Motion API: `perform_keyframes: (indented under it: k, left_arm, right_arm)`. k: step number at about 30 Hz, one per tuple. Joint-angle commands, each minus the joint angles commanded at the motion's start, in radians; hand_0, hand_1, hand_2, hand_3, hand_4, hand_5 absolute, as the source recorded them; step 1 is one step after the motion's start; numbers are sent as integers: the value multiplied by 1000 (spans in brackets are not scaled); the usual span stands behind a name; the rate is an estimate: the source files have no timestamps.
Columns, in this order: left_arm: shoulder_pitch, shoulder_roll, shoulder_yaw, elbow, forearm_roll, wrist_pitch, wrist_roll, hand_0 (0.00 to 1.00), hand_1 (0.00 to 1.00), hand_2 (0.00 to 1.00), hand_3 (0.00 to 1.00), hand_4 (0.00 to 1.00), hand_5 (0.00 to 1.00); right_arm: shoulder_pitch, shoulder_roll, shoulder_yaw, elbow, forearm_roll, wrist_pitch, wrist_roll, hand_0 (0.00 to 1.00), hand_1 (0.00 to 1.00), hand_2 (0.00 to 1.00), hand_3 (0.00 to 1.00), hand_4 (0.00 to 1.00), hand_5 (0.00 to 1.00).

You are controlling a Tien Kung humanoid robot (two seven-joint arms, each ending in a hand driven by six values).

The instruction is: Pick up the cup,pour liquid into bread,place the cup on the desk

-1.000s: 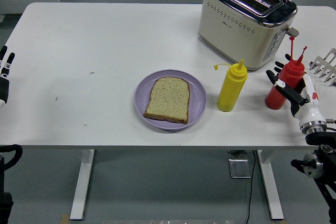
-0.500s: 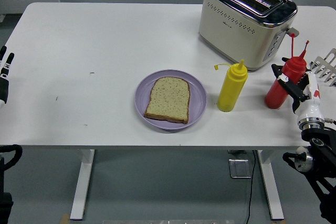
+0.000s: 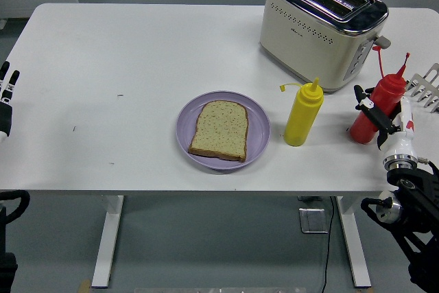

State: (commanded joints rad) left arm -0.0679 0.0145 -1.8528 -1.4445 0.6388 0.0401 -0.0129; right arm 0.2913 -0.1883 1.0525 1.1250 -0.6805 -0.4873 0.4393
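Red plastic squeeze bottle point(image 3: 375, 110) tilts at the white bench's point(image 3: 123, 60) right edge, pinched by the right hand point(image 3: 378, 120); the left hand point(image 3: 5, 97) rests with fingers spread.

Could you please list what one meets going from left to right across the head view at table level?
Left hand at the table edge → round purple plate carrying a bread slice → yellow squeeze bottle → red squeeze bottle, grasped by the right hand.

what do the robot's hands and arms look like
The right hand has black fingers on a white shell with small red marks, a silver wrist ring and a black jointed arm below. The left hand at the table's left edge is black and white too.
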Motion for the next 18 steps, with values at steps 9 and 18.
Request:
perform_keyframes:
  k: [9, 18]
  left_arm:
    - [3, 0, 1, 0, 0, 1, 0, 839, 857, 877, 764, 659, 998]
    - [3, 0, -2, 0, -1, 1, 0, 840, 857, 876, 763, 659, 998]
  right_arm:
    - [17, 10, 5, -6, 51, -62, 77, 81, 138, 256, 267, 821, 169]
    - [11, -3, 31, 39, 79, -60, 88, 2, 12, 152, 256, 812, 164]
